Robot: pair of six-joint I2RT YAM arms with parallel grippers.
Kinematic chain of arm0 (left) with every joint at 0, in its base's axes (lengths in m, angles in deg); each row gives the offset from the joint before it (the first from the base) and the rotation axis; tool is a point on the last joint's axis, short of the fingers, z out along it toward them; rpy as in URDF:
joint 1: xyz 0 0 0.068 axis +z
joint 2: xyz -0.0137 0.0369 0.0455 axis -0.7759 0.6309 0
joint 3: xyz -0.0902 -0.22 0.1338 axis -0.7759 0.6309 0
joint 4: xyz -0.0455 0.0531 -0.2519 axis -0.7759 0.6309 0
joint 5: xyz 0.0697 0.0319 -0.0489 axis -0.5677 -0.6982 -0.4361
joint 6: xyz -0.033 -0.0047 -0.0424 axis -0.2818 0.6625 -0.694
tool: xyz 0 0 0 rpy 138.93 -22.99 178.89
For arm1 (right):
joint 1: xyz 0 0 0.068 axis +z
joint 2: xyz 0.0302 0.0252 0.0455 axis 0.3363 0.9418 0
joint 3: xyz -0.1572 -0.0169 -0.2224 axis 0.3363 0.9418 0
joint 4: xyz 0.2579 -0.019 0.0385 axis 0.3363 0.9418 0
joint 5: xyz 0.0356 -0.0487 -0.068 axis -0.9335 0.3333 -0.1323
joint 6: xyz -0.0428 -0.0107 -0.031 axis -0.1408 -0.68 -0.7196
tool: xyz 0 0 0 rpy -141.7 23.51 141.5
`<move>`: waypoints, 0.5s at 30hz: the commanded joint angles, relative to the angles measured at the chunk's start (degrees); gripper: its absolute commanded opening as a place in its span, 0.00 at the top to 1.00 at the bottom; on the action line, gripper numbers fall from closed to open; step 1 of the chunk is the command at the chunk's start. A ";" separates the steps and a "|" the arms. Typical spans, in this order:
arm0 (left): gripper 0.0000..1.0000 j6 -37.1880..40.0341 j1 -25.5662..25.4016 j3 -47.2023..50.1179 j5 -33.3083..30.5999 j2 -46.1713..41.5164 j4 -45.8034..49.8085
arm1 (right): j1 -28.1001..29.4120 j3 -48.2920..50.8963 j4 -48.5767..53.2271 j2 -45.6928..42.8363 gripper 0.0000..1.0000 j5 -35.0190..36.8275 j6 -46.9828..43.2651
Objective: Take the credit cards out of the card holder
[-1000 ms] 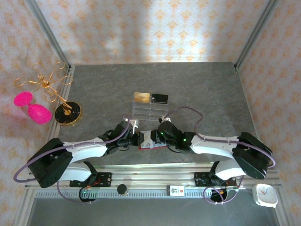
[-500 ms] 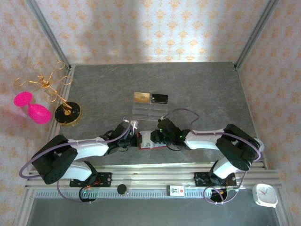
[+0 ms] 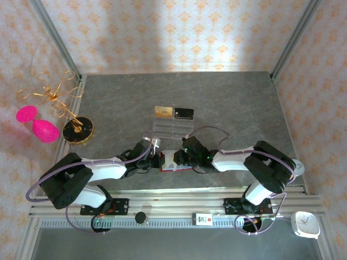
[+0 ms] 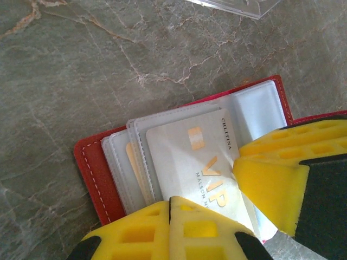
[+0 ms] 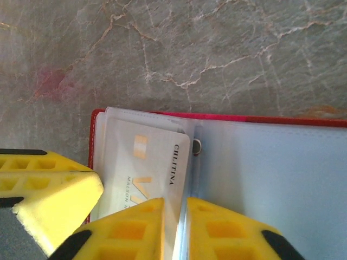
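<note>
left end effector [image 4: 169, 218], right end effector [image 5: 174, 227], on one card holder [image 4: 89, 162]

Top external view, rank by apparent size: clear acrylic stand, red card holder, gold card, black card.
1. clear acrylic stand
2. red card holder, partly covered, so its full extent is unsure
3. gold card and black card: they look alike, not ranked

A red card holder [image 5: 260, 119] lies open on the grey marble counter [image 5: 217, 49], its clear sleeves facing up. A whitish card [image 5: 149, 162] with gold lettering lies on the left sleeve, beside a small metal stud [image 5: 196, 146]. The right hand [image 5: 174, 201] stands over the card's right edge, yellow fingers [image 5: 124, 227] close together. I cannot tell whether they pinch it. Another yellow finger [image 5: 49, 189] sits at the holder's left edge.
</note>
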 commanded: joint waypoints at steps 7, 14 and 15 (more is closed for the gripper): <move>1.00 1.23 0.92 0.82 -0.60 1.64 0.72 | -0.25 2.66 -1.11 -2.43 1.00 1.88 2.06; 1.00 1.22 1.36 1.43 0.05 1.78 -0.67 | -0.25 5.82 4.10 -9.44 1.00 9.53 3.99; 1.00 1.21 1.43 1.43 0.29 1.82 -0.78 | -0.31 5.99 4.45 -10.19 1.00 9.57 3.79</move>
